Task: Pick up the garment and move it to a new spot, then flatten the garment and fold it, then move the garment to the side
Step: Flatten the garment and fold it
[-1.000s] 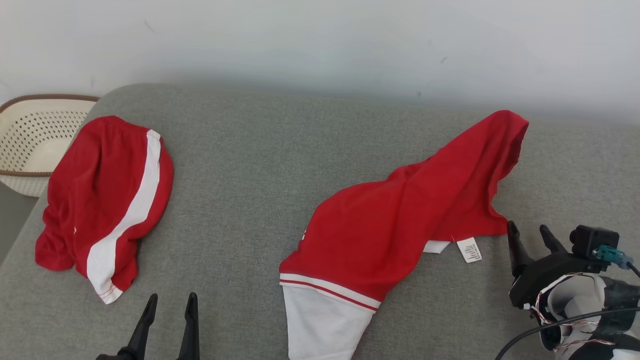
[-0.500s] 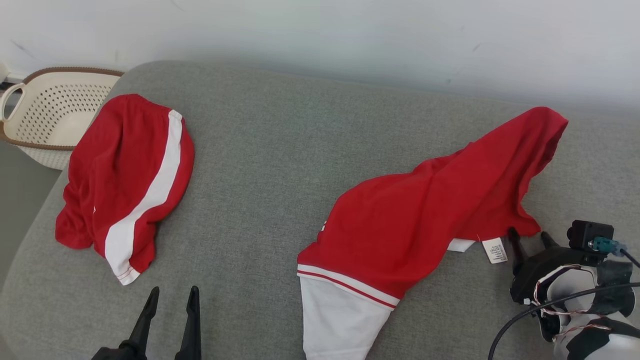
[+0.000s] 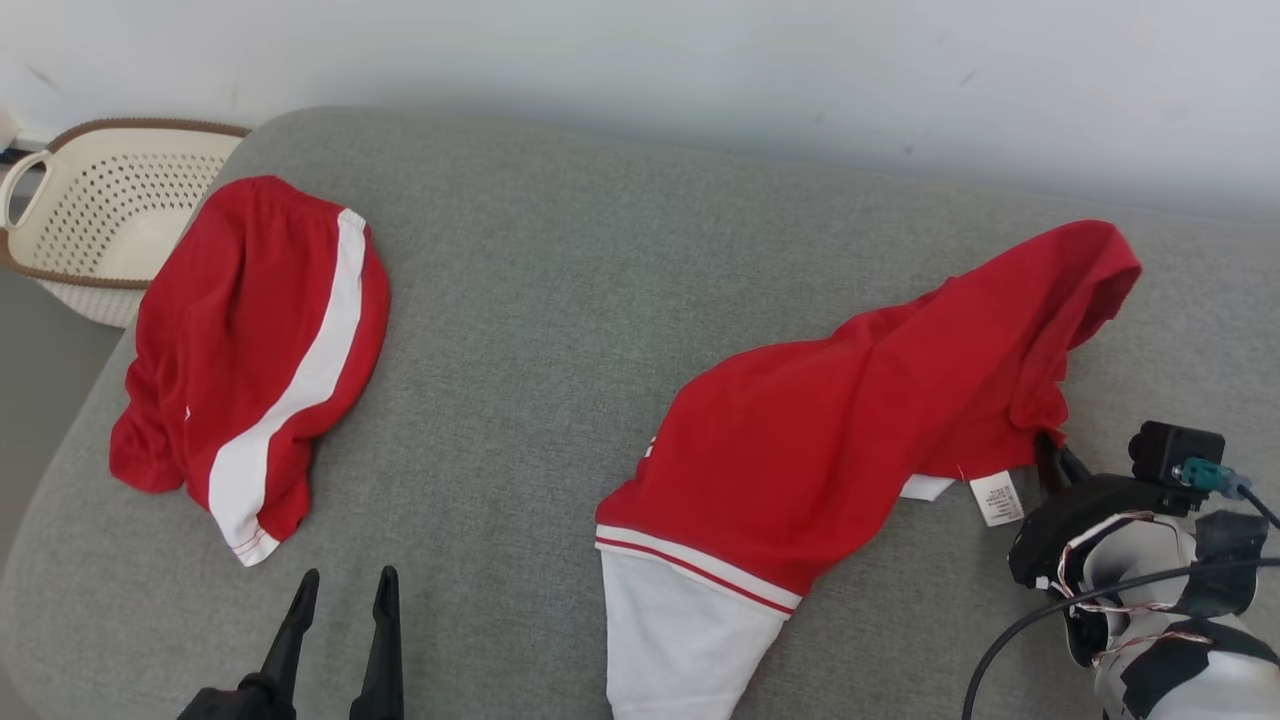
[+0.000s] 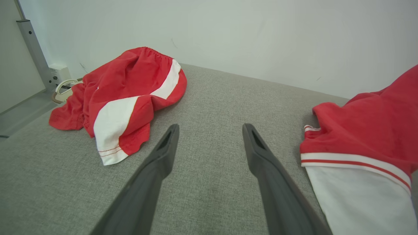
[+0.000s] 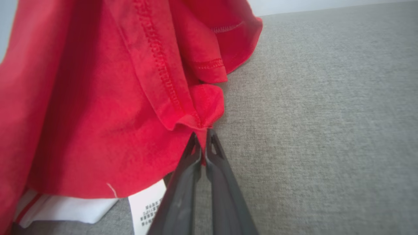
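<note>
While the left gripper (image 3: 346, 582) is hovering at the near edge of the grey cushion (image 3: 560, 300) with its two dark fingers spread wide and nothing between them, the right gripper (image 3: 1050, 450) is pinching tight on a red hem fold of the garment (image 3: 850, 430). Seen from the right wrist, its fingertips are meeting on a small bunched corner of red cloth, and the white care label (image 3: 998, 498) is lying just left of the fingers. The garment, a red shirt with a white, red-striped panel at its near end, is lying crumpled on the right half of the cushion. It is stretching from the near edge, right of the left gripper and apart from it, toward the far right, where its end is rising in a peak. Farther left, well apart from both grippers, red shorts (image 3: 250, 330) with a white stripe are lying near the cushion's left edge. Beyond them a cream perforated basket (image 3: 90, 200) is sitting off the cushion, and a pale wall (image 3: 640, 60) is running behind.
</note>
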`<state>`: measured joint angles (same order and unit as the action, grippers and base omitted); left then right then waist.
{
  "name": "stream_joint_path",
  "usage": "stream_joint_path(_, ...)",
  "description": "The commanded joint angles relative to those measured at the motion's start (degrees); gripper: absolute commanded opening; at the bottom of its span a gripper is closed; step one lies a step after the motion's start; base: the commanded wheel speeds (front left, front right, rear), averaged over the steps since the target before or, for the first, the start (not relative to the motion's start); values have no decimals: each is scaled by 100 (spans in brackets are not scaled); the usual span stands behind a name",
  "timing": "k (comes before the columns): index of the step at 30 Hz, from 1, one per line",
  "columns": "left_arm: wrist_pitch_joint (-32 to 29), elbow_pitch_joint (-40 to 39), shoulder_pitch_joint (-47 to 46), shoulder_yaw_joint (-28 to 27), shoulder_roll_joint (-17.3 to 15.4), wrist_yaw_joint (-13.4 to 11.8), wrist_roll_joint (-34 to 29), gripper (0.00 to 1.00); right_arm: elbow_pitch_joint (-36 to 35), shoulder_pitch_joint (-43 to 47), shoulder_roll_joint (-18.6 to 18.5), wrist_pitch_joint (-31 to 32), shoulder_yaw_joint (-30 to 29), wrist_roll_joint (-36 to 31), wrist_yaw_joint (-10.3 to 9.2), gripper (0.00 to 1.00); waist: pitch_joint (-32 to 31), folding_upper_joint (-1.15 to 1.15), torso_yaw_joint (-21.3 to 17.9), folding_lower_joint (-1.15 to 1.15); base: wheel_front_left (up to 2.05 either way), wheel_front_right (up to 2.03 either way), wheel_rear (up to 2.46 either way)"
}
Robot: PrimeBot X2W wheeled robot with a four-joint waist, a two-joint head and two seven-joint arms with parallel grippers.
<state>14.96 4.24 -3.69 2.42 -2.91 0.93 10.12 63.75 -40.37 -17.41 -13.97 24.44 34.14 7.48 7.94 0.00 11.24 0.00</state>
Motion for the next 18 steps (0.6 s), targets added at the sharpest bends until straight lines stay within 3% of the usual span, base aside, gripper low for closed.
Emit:
stream_joint_path(1, 33, 28, 57, -4, 2, 6, 11, 100, -51, 121, -29, -35, 11, 41, 3, 0, -92, 0, -92, 0, 0, 0, 0)
stream_joint_path(11, 33, -2, 301, 2, 1, -84, 87, 100, -1596, 932, -436, 102, -50, 349, 3, 0, -329, 0, -647, 0, 0, 0, 0)
stream_joint_path(18, 29, -36, 400, 52, 0, -154, 125, 100, -3262, 1973, -837, 893, -835, 332, 3, 0, -348, 0, -904, 0, 0, 0, 0)
